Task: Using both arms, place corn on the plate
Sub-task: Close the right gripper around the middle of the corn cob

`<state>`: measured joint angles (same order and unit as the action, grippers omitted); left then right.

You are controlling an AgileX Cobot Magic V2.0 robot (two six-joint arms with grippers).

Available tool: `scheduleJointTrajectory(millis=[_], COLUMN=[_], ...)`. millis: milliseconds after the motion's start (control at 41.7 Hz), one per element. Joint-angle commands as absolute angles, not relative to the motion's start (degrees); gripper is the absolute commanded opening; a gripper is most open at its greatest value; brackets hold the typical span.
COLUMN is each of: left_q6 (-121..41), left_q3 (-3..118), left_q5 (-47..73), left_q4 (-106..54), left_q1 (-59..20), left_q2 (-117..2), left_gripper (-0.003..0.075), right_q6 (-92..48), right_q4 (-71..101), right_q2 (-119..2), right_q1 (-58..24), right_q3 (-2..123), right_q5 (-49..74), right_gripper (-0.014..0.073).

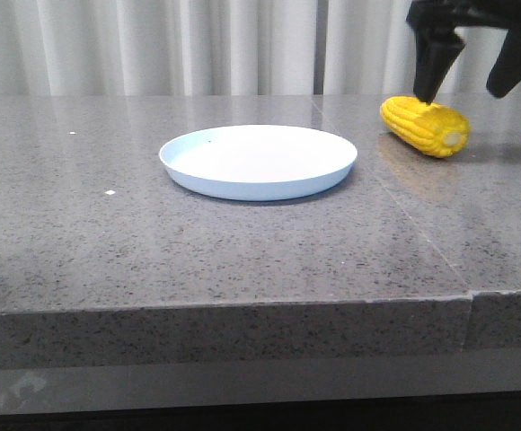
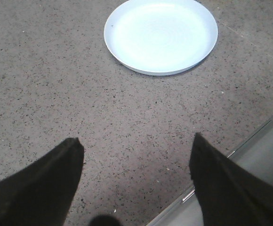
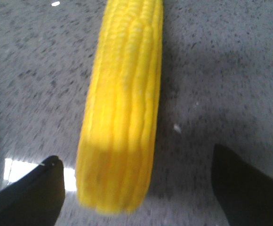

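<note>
Front view: a grey speckled stone counter [image 1: 242,260] fills the lower half of the frame, its thick front edge nearest the camera and a seam running back through its right side. At mid-frame a round pale blue-white plate [image 1: 259,162] sits flat on the counter with nothing on it. Farther back and to the right, near the upper right of the frame, a yellow corn [image 1: 425,127] lies on its side on the counter, its pale stub end turned toward the camera, well apart from the plate. Directly above it the right gripper [image 1: 469,83] hangs with its two black fingers spread wide; the left-hand finger tip appears to meet the top of the corn, the other stands clear to the right. Pale curtains [image 1: 153,45] close the background.

In the right wrist view the corn [image 3: 120,108] lies lengthwise between the parted fingers [image 3: 28,197], nearer one of them; the picture is blurred.

In the left wrist view the left gripper [image 2: 136,165] is spread open over bare counter near its edge, holding nothing, with the plate [image 2: 161,68] beyond it at the top of the frame.
</note>
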<state>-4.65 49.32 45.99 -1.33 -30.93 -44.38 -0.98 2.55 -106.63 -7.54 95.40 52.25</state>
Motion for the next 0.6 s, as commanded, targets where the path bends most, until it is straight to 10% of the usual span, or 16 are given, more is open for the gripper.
scheduleJointTrajectory(millis=[0, 192, 384, 576], left_q6=[-4.1, -4.1, -4.1, -4.1], left_q3=[50.8, 50.8, 50.8, 50.8], left_q5=[41.9, 41.9, 41.9, 41.9], left_q4=[-1.8, -1.8, -1.8, -1.8], left_q1=[-31.3, -31.3, -31.3, -31.3], left_q2=[-44.1, -44.1, -44.1, -44.1], left_gripper=[0.0472, 0.0472, 0.0472, 0.0472], right_q6=[-0.3, -0.4, -0.6, -0.6], right_q4=[1.7, 1.7, 2.4, 2.5], right_q2=[-107.8, -112.4, -113.7, -111.5], right_q1=[-7.7, -7.7, -7.7, -7.9], right_q3=[100.9, 105.5, 106.9, 106.9], right_q5=[51.2, 53.1, 54.8, 56.7], right_gripper=[0.0654, 0.0627, 0.0266, 0.0251])
